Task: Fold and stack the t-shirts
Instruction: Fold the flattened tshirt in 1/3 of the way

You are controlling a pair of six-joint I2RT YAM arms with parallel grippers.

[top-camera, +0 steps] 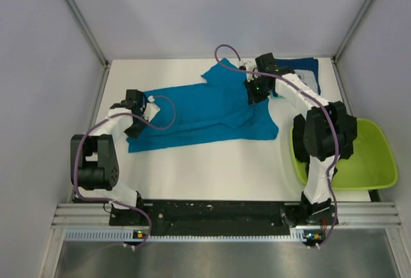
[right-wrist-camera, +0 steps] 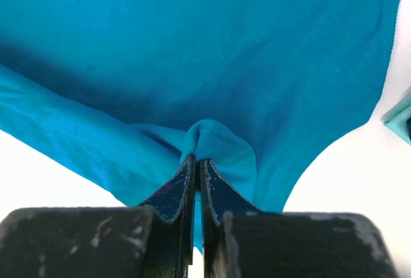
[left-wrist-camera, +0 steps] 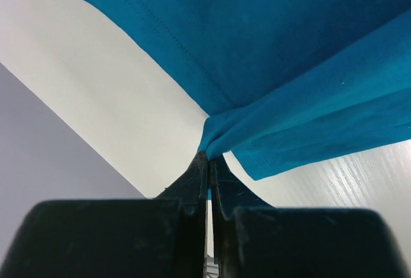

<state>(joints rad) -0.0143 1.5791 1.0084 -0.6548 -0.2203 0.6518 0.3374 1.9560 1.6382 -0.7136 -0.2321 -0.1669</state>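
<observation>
Pinching a gathered fold at the hem end of the teal-blue t-shirt (left-wrist-camera: 289, 47), the left pincer (left-wrist-camera: 207, 159) has its jaws pressed together on the cloth with only a thin slit between them. The fold sits just above the white table (left-wrist-camera: 128, 117). From above, this left pincer (top-camera: 146, 106) is at the shirt's left end, nearer the arm bases.

Farther back, the right pincer (right-wrist-camera: 196, 162) is likewise clamped on the teal-blue t-shirt (right-wrist-camera: 192, 47), a small hump of fabric bulging up between its worn black fingers (right-wrist-camera: 170, 191). Overhead, the right pincer (top-camera: 255, 92) grips near the collar end. The teal-blue t-shirt (top-camera: 205, 111) lies stretched left to right across the middle of the table (top-camera: 212, 162), one sleeve pointing toward the back wall.

At the table's right edge sits the lime-green basin (top-camera: 376, 162). Black cloth shows inside it at the left, and the right arm's elbow hangs over its left rim, hiding part of it.

Only the overhead view shows the basin and the navy t-shirt (top-camera: 307, 71), which lies at the far right of the table, behind the right arm. The wrist views alone show how tightly each set of jaws bites the cloth. The right wrist view also catches a pale corner (right-wrist-camera: 401, 121) at its right edge, too little to identify.
</observation>
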